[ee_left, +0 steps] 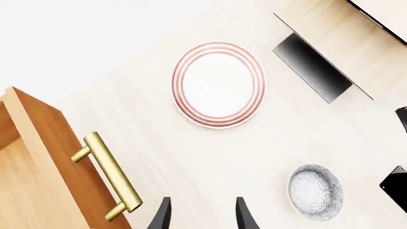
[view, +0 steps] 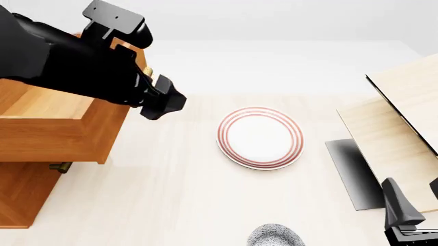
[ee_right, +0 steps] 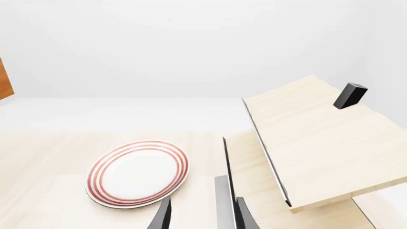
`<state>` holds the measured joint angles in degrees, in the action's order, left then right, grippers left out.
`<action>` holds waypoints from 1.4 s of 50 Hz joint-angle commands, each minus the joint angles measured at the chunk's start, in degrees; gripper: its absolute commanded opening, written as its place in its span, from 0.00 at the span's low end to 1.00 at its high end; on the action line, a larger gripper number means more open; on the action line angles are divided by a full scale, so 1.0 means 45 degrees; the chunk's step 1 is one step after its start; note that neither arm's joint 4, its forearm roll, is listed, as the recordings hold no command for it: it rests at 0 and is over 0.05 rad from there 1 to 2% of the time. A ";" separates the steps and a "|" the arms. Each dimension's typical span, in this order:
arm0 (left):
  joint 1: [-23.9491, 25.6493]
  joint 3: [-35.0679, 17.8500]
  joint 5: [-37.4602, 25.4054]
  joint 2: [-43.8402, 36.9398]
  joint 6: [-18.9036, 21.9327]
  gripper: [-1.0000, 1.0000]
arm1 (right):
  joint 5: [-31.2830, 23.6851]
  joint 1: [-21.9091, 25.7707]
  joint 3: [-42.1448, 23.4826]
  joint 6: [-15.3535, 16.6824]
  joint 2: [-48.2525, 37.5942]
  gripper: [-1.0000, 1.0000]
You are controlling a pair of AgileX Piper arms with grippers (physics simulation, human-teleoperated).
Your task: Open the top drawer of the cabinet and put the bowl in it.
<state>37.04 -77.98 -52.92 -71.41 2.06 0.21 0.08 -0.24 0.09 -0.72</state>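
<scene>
The left end effector (ee_left: 202, 214) hangs above the desk (view: 171, 195) with its two dark fingers spread apart and nothing between them, just beside the brass bar handle (ee_left: 108, 176) of the top drawer (view: 48, 128). That drawer stands pulled out from the cabinet (view: 20, 197), its wooden inside showing. The right end effector (ee_right: 202, 214) sits low at the near right of the desk, fingers likewise parted and bare, close to the pale wood boards (ee_right: 318, 143). The bowl (view: 275, 236), speckled blue-grey, rests on the desk at the near edge, well apart from the drawer. The red-ringed plate (view: 260, 137) lies mid-desk, between cabinet and boards.
</scene>
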 commanded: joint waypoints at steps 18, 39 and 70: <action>0.1448 0.1611 0.1445 0.0104 0.0543 1.00 | -0.0011 -0.0001 0.0007 -0.0002 0.0030 1.00; 0.2725 0.2848 0.2885 -0.0351 -0.0006 1.00 | -0.0012 -0.0003 0.0006 -0.0002 0.0042 1.00; 0.4354 0.3897 0.5161 -0.2062 -0.1214 1.00 | -0.0011 -0.0001 0.0007 -0.0004 0.0033 1.00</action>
<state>54.43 -61.43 -32.60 -78.14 -1.64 0.21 0.09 -0.24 0.09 -0.71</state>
